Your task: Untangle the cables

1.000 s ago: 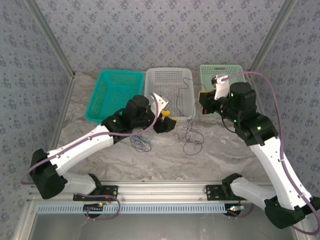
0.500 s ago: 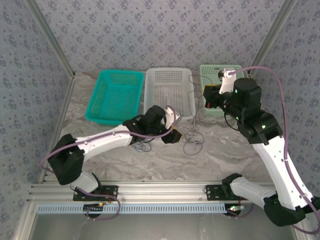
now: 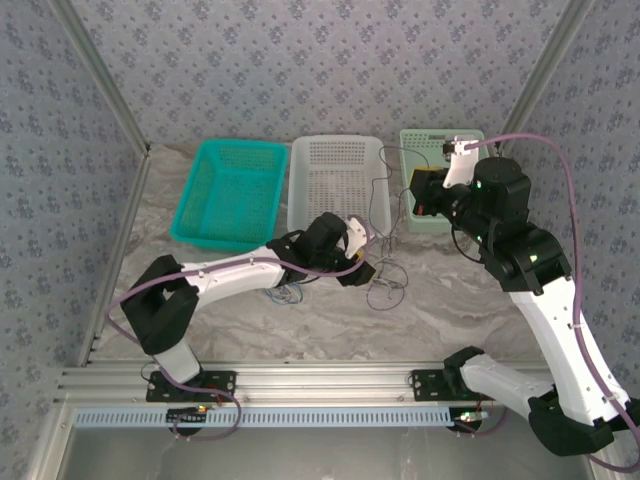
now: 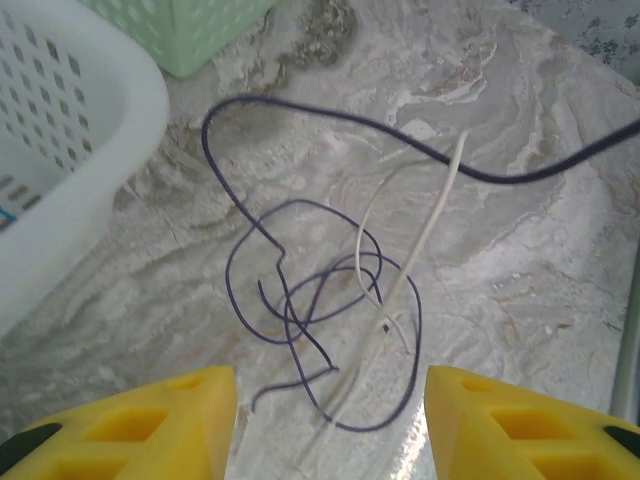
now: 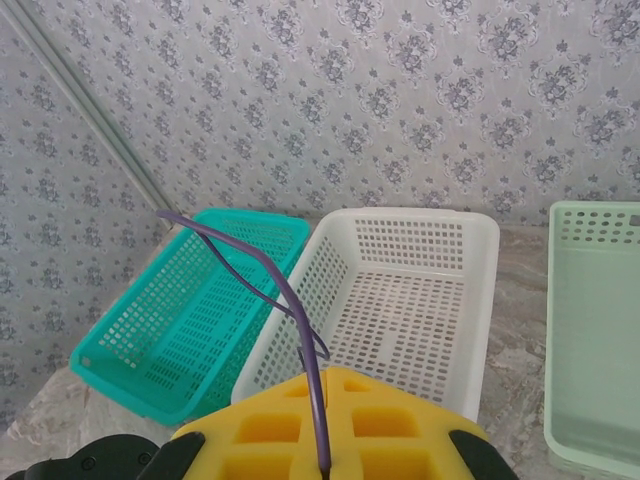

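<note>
White shells run down the long links of the left arm (image 3: 222,272) and right arm (image 3: 552,312), with chunky black housings at every joint and tiny green lights glowing on them. A purple hose (image 3: 556,190) trails along each arm. The left end effector (image 4: 330,400) has blocky yellow fingers (image 4: 140,425), and the right end effector (image 5: 322,440) has the same yellow.
</note>
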